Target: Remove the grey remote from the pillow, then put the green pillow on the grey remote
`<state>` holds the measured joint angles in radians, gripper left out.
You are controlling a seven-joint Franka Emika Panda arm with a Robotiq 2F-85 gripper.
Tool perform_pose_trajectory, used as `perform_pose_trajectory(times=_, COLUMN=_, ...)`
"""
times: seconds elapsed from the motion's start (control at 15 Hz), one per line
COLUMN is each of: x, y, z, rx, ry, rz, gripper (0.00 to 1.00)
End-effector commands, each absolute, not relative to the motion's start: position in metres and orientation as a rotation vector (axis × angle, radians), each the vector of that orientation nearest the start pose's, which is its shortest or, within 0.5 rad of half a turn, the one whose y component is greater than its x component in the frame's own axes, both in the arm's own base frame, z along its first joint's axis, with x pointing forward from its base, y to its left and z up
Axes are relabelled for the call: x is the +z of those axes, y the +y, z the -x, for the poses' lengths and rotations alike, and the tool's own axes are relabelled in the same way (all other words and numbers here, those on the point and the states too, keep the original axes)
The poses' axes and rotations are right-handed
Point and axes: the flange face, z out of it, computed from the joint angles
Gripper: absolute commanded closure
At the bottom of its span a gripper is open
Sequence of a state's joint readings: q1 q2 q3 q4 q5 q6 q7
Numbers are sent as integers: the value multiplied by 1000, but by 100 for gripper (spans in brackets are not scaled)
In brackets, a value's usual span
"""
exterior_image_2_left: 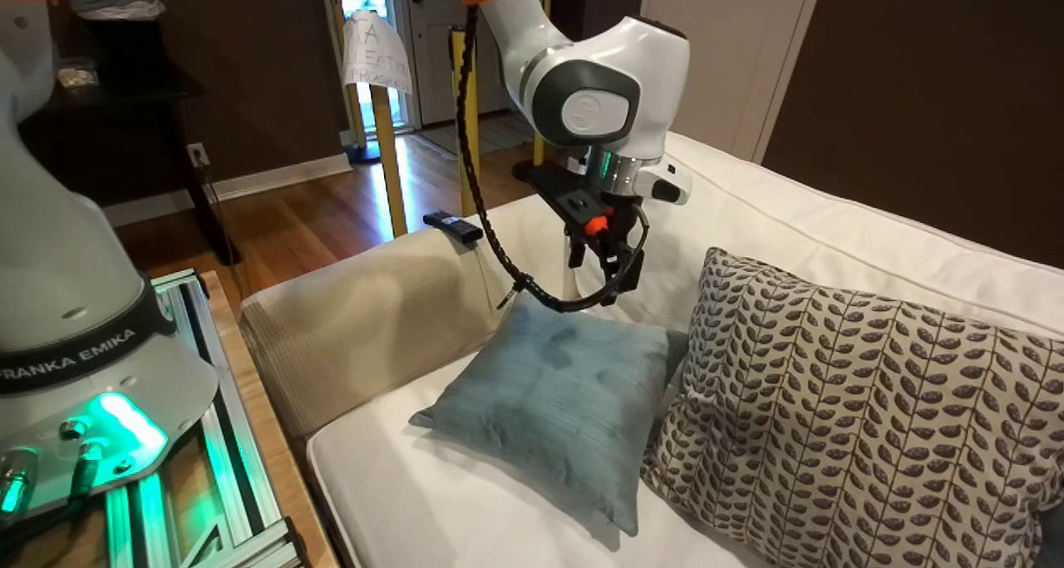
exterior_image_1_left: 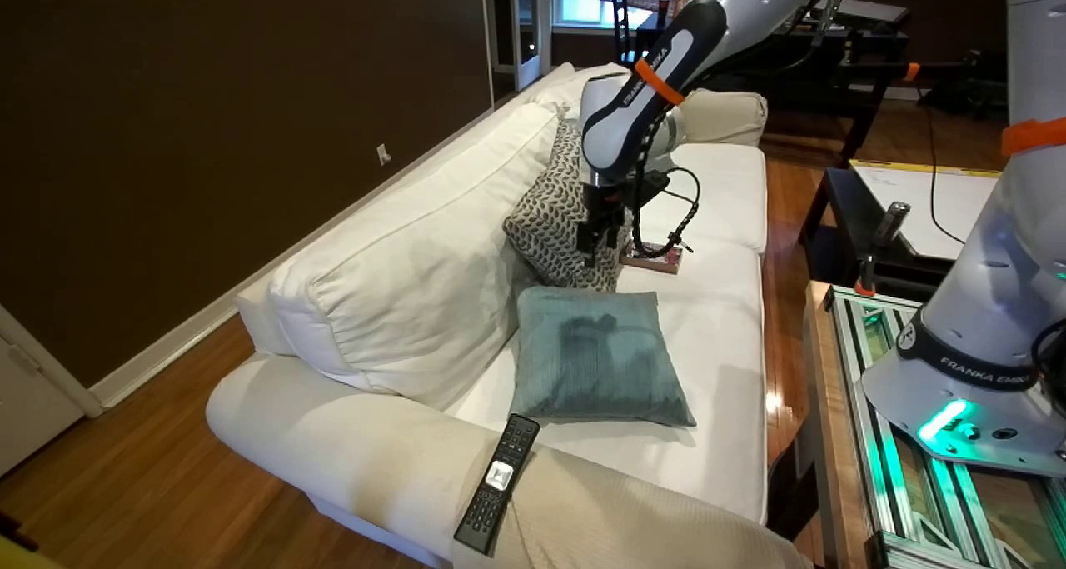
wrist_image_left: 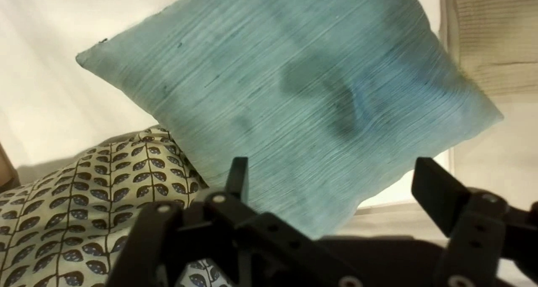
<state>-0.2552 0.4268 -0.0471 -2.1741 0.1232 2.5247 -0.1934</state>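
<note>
At the wrist view's top edge, the blue-green pillow [wrist_image_left: 290, 89] is running out of sight. It is lying below the gripper [wrist_image_left: 332, 173], whose jaws are standing apart; the remote [exterior_image_1_left: 498, 484] is resting on the sofa arm [exterior_image_1_left: 366, 444]. "FRANKA EMIKA" is showing on the base [exterior_image_1_left: 966, 336]; a paper sign [exterior_image_2_left: 378, 52] is reading only partly.

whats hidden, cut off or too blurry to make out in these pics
Remote: button labels too small to read in both exterior views.
Teal pillow: underside hidden by the pillow itself in all views; one corner cut off by the wrist view's top edge.
Patterned pillow: in the wrist view, cut off by the left and bottom edges, partly hidden behind the fingers.
Paper sign: lettering too faint to read fully in an exterior view.
</note>
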Motion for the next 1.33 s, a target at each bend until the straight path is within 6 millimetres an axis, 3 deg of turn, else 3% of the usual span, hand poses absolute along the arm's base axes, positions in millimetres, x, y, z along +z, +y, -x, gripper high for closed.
perform_pose_trajectory(times=0.0, x=222, y=-184, z=-495, rx=127, ry=267, rz=2974, gripper=0)
perform_pose_trajectory(times=0.4, x=275, y=-214, z=-462, rx=92, ry=276, rz=2920, gripper=0)
perform_pose_trajectory(times=0.8, x=311, y=-230, z=-439, rx=-51, ry=333, rz=2911, gripper=0)
perform_pose_trajectory(times=0.87, x=303, y=-231, z=-454, rx=-8, ry=332, rz=2931, gripper=0)
perform_pose_trajectory(times=1.27, x=312, y=-233, z=-445, rx=-34, ry=339, rz=2927, gripper=0)
